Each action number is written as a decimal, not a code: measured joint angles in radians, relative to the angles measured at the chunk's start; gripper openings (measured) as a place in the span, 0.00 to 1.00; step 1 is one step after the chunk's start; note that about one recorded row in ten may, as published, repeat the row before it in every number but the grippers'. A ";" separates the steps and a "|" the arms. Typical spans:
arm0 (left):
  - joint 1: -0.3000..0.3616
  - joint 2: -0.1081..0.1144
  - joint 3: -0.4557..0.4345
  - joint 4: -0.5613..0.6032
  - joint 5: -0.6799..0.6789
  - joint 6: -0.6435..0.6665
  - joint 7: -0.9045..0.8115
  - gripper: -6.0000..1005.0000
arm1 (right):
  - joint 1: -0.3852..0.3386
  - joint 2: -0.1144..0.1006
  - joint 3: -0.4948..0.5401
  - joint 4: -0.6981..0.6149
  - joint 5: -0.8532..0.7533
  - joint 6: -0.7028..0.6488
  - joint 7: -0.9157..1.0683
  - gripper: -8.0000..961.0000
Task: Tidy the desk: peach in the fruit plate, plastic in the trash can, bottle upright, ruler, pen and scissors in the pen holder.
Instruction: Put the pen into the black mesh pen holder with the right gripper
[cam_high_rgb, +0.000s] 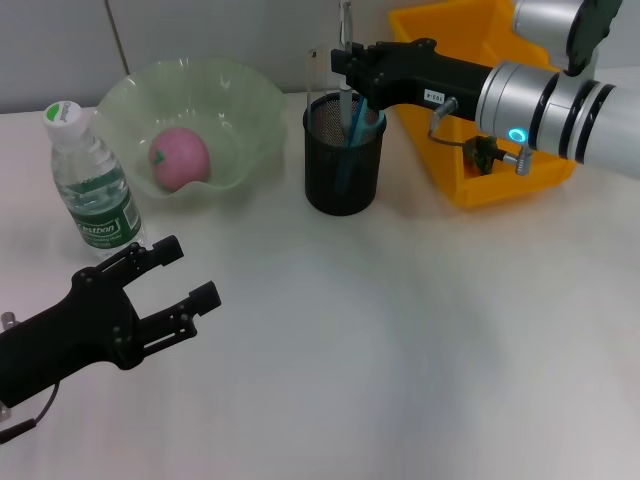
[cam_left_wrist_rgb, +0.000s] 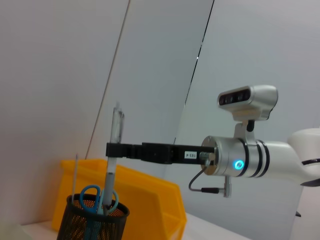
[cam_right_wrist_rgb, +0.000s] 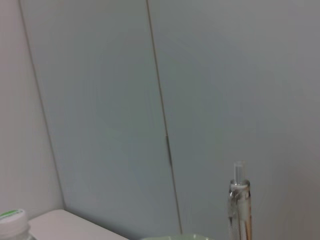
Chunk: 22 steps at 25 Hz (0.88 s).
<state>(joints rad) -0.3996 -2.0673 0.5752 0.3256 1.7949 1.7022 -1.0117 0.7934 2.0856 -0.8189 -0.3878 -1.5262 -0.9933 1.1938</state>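
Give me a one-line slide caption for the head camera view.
Right tool lowers the pen into the pen holder; left tool idles nearby.

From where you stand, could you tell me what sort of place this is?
Probably an office desk mock-up in a lab: a mesh pen holder with scissors, a water bottle, a yellow bin on a white table, plain wall panels behind.

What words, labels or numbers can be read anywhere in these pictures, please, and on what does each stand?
Water bottle, green label: white lettering, too blurred to read with certainty.
Right gripper, small white sticker on its black body: dark digits, too small to read in the head or left wrist views.
Nothing readable on the pen, pen holder or yellow bin.
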 joint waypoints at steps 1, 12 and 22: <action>0.002 0.000 0.000 0.000 -0.003 0.003 0.000 0.83 | 0.001 0.000 0.000 0.001 0.000 0.005 0.000 0.14; 0.016 0.000 0.000 0.000 -0.011 0.029 0.001 0.83 | 0.005 0.000 -0.002 0.010 0.000 0.016 0.006 0.20; 0.024 0.001 0.000 -0.001 -0.017 0.045 0.000 0.83 | 0.002 -0.001 0.001 0.007 0.000 0.015 0.008 0.30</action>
<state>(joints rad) -0.3758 -2.0662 0.5752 0.3251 1.7783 1.7468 -1.0118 0.7954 2.0847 -0.8183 -0.3812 -1.5267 -0.9783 1.2017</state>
